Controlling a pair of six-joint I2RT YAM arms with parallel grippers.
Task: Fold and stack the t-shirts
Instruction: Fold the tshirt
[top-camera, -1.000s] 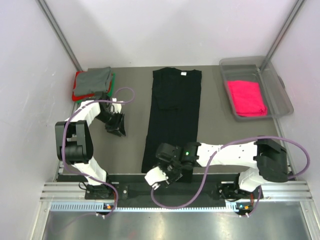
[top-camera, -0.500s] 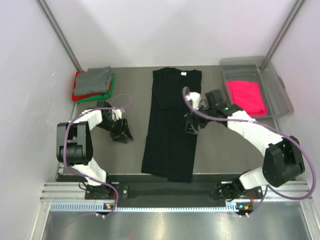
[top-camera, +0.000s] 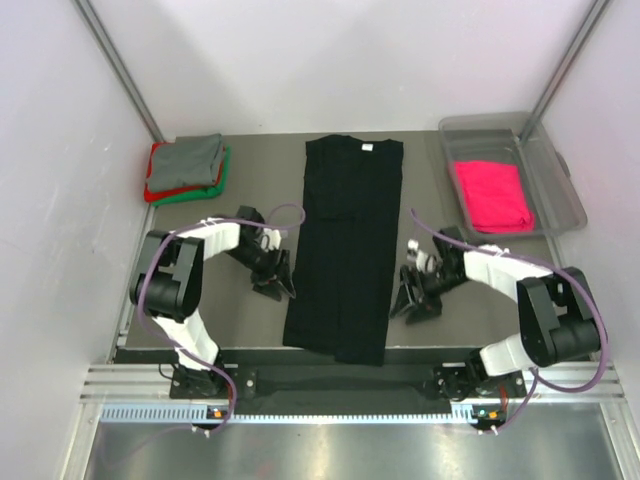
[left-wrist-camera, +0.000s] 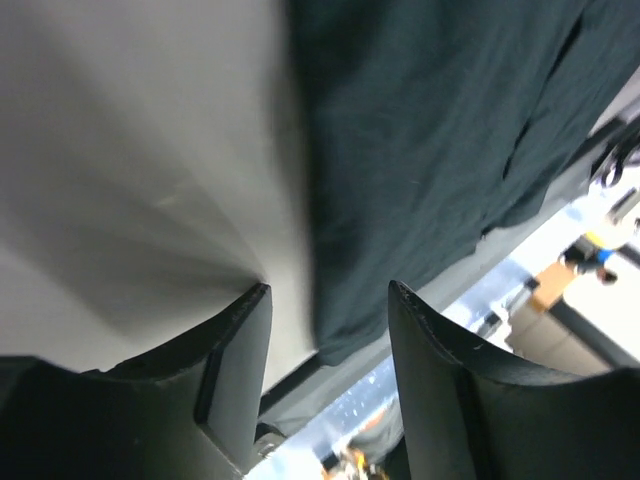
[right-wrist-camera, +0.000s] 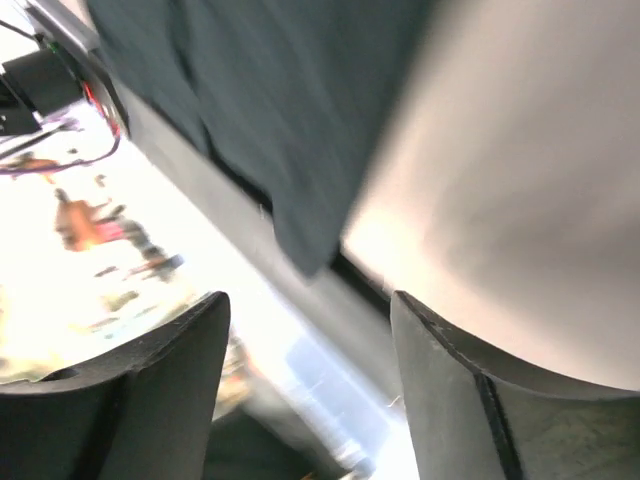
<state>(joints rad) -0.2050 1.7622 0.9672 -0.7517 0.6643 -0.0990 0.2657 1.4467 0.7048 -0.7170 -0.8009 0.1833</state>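
The t-shirts are plain: a black t-shirt (top-camera: 345, 240), grey tee (top-camera: 188, 157), red tee (top-camera: 157, 193), green tee (top-camera: 224, 168), hot-pink tee (top-camera: 492, 195)

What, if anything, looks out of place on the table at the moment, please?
Nothing is spilled or damaged. The black t-shirt lies slightly slanted, its hem seemingly lapping over the table's near edge. The left gripper and right gripper flank it, open and empty.

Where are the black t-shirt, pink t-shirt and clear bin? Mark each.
black t-shirt (top-camera: 345, 250), top view, mid cloth
pink t-shirt (top-camera: 492, 195), top view, centre
clear bin (top-camera: 482, 121), top view, far rim
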